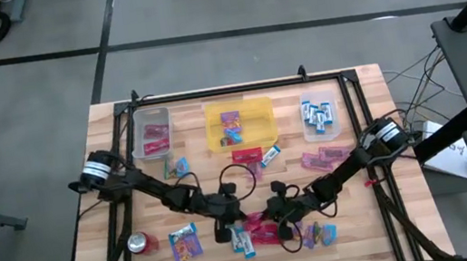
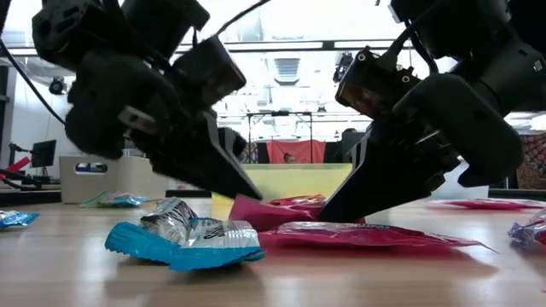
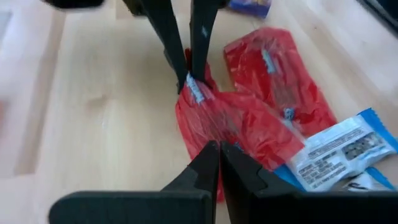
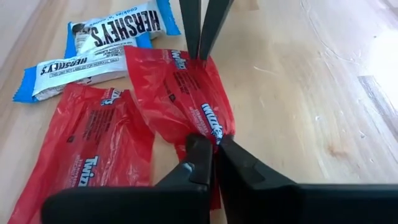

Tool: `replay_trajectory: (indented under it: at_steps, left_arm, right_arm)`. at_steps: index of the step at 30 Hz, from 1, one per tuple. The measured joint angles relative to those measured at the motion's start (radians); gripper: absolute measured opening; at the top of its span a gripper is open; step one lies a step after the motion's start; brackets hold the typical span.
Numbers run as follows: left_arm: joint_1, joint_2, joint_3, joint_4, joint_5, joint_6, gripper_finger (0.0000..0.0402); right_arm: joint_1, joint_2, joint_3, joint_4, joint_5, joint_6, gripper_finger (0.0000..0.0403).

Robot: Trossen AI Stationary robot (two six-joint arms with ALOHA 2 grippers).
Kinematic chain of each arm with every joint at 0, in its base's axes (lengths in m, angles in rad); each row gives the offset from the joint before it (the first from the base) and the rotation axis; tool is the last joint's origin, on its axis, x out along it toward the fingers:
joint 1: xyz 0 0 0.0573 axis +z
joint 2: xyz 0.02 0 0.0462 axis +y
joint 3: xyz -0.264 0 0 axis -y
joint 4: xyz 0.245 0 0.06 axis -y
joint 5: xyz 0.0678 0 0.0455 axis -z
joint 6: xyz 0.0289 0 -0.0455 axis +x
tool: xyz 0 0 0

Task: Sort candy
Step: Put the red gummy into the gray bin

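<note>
Both grippers are shut on one flat red packet (image 1: 261, 229) near the table's near edge, one at each end. My left gripper (image 3: 219, 152) and my right gripper (image 4: 214, 148) face each other across it, and each wrist view shows the other arm's fingers at the packet's far end. A second red packet (image 4: 87, 155) lies flat beside it. Two blue-and-white bars (image 4: 93, 46) lie next to that. In the low view the held packet (image 2: 277, 207) sits between the two sets of fingertips, behind a blue-and-white bar (image 2: 188, 239). My left gripper pinches the red packet's end (image 3: 208, 127) between its two fingers, slanting down from the table's left. The packet is crumpled between the two grippers and stays low over the table. My right gripper pinches the same packet's opposite end (image 4: 205, 124) between its two fingers, slanting down from the table's right. The packet lies lengthwise between the two grippers, beside the second red packet.
Along the far edge stand a clear bin with red packets (image 1: 153, 134), a yellow bin with purple packets (image 1: 239, 123) and a clear bin with blue bars (image 1: 321, 115). Loose sweets lie around mid-table (image 1: 321, 156). A red soda can (image 1: 142, 244) lies near the left front.
</note>
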Motion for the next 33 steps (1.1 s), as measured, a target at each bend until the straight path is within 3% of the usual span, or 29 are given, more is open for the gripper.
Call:
replay_trajectory:
  at_steps: [7,12,17,21,26,30,33]
  left_arm:
    - [0.0,-0.125,0.0,-0.118,-0.016,0.065,0.0]
    - [0.0,-0.283,0.0,-0.243,-0.109,0.151,0.0]
    - [0.0,-0.462,-0.028,-0.27,-0.12,0.262,0.0]
    - [0.001,-0.596,-0.061,-0.267,-0.112,0.306,0.0009]
    - [0.0,-0.68,-0.112,-0.285,-0.11,0.334,0.0064]
    - [-0.001,-0.682,-0.154,-0.278,-0.115,0.339,0.0135]
    - [-0.002,-0.662,-0.165,-0.273,-0.19,0.338,0.0189]
  right_arm:
    - [0.002,-0.053,-0.001,-0.015,-0.006,-0.034,0.0009]
    - [-0.017,-0.115,-0.002,-0.015,0.008,-0.09,0.0009]
    - [-0.073,-0.189,-0.008,-0.01,0.007,-0.121,0.0009]
    - [-0.143,-0.24,-0.012,-0.007,-0.078,-0.079,0.0009]
    - [-0.247,-0.263,-0.013,0.012,-0.283,0.125,0.0009]
    - [-0.295,-0.269,-0.013,0.059,-0.37,0.204,0.0009]
    - [-0.314,-0.274,-0.011,0.082,-0.412,0.205,0.0009]
